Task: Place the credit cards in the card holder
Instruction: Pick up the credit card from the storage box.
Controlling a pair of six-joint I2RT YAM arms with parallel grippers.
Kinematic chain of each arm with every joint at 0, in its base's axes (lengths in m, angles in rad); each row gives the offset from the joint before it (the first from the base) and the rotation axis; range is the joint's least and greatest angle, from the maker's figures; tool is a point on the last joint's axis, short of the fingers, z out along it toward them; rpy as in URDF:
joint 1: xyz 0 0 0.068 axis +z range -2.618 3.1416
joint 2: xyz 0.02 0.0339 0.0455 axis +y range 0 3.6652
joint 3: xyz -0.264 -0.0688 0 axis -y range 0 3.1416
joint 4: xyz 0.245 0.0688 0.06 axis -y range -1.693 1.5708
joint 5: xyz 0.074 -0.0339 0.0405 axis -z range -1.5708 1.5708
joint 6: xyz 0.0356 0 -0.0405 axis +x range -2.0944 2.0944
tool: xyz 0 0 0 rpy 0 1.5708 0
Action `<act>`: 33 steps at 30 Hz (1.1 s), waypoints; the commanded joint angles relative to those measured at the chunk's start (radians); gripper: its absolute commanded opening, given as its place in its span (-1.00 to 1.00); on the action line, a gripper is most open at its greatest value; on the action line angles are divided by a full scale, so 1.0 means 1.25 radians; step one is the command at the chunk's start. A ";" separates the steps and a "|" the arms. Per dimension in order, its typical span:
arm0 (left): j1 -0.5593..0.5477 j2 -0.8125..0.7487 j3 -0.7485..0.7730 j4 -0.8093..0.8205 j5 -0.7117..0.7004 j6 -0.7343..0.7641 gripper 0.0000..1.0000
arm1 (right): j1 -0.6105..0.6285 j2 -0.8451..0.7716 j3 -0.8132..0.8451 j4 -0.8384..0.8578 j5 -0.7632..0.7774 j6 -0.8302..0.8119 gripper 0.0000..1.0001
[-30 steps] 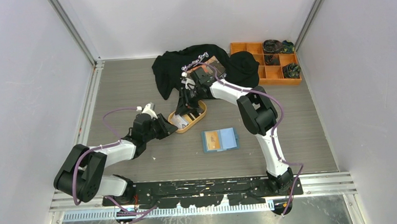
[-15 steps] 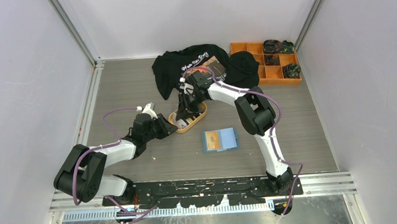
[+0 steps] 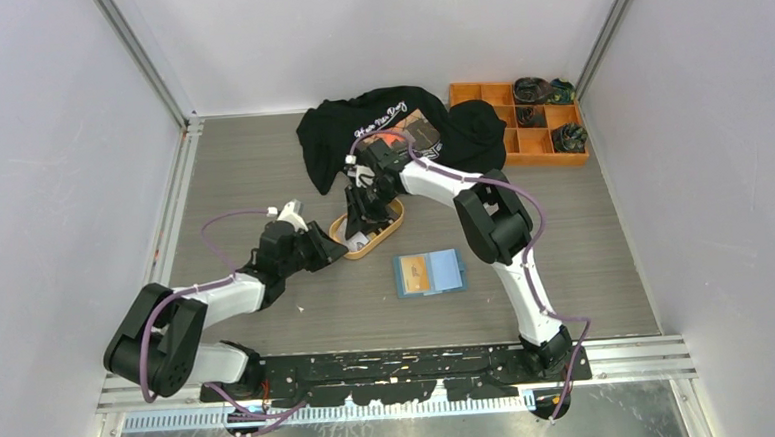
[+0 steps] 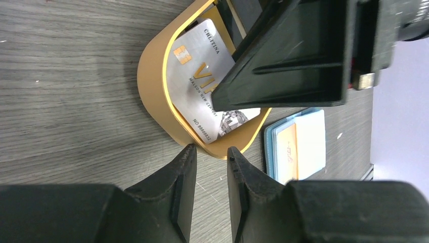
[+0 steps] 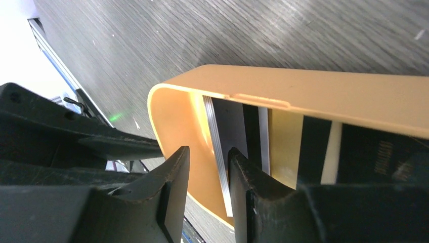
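Grey table (image 3: 261,175) — credit cards (image 5: 221,152) between right fingers (image 5: 174,187) (narrowly parted)

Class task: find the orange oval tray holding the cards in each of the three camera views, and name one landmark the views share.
Top external: orange oval tray at centre, under the right gripper.
Left wrist: upper centre, silver card inside.
Right wrist: across the middle.
Shared landmark: the tray's rounded orange rim.
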 commanded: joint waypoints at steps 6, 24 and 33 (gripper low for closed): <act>0.001 -0.084 0.023 0.001 0.017 0.023 -0.39 | 0.016 0.021 0.032 0.004 -0.065 0.001 -0.21; 0.001 -0.338 -0.031 -0.202 -0.041 0.062 -0.35 | -0.018 -0.009 0.031 0.012 -0.111 0.025 -0.27; 0.000 -0.393 -0.053 -0.235 -0.038 0.055 -0.34 | -0.037 -0.022 0.027 0.002 -0.112 0.018 -0.29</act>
